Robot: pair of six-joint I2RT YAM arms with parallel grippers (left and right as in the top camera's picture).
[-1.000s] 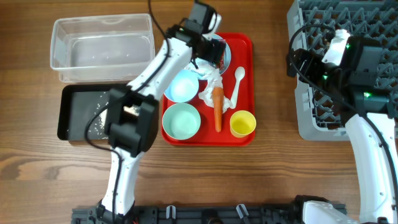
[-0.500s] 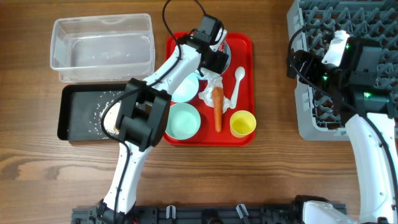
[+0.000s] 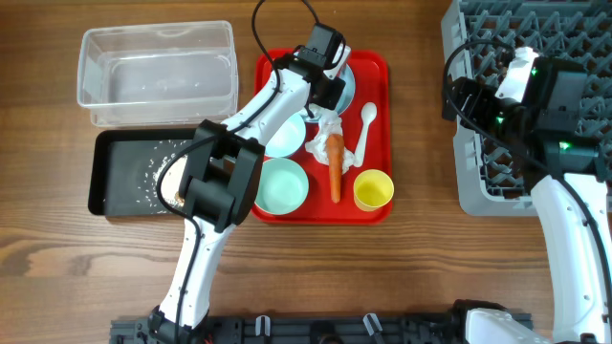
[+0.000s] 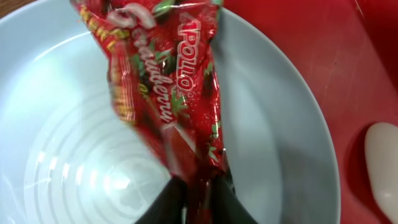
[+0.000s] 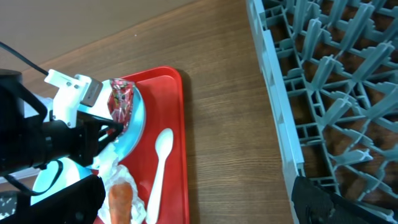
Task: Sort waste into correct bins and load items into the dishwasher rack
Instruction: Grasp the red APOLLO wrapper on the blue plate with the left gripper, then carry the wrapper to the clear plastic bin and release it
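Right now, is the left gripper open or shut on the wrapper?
Shut. In the left wrist view the left gripper pinches the wrapper's lower end between both fingertips, over the plate.

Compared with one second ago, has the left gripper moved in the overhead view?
Yes. The left gripper, shut on the red wrapper, came towards the robot: its wrist was beyond the red tray's far edge and is now over it.

1. The brown wooden tabletop [image 3: 411, 268] in front of me carries four things.
2. Far left: a clear rectangular plastic tub [image 3: 158, 31], with a black shallow rectangular tray [image 3: 96, 177] just beside it, nearer me.
3. Middle: a flat red serving tray [image 3: 375, 86].
4. Right: a large grey plastic lattice rack [image 3: 473, 186].
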